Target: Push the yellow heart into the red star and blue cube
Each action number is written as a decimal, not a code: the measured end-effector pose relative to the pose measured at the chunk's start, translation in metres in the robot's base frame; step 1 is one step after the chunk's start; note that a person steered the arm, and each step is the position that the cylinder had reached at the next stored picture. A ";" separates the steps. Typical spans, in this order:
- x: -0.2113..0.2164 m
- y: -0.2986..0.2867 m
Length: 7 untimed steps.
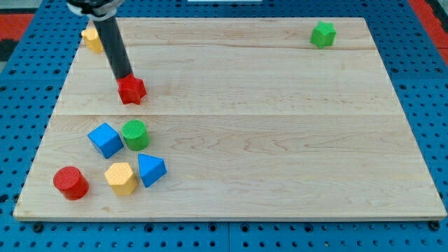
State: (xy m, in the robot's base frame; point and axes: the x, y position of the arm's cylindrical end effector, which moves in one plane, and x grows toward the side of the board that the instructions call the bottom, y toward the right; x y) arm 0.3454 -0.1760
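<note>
The yellow heart (92, 38) lies at the view's top left, near the board's corner, partly hidden by the rod. The red star (131, 89) sits below and right of it. The blue cube (105, 139) lies further down at the left. My tip (125, 77) touches the red star's upper edge, with the rod slanting up to the view's top left. The tip is well below and right of the yellow heart and above the blue cube.
A green cylinder (135, 134) stands right of the blue cube. A red cylinder (70, 183), a yellow hexagonal block (121, 178) and a blue triangular block (150, 169) lie near the bottom left. A green block (323, 34) sits at the top right. The wooden board (280, 140) has edges all round.
</note>
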 end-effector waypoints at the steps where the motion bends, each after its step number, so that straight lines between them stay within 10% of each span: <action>1: 0.030 0.015; 3: 0.056 0.026; 7: -0.154 0.073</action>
State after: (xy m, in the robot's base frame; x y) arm 0.1916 -0.1029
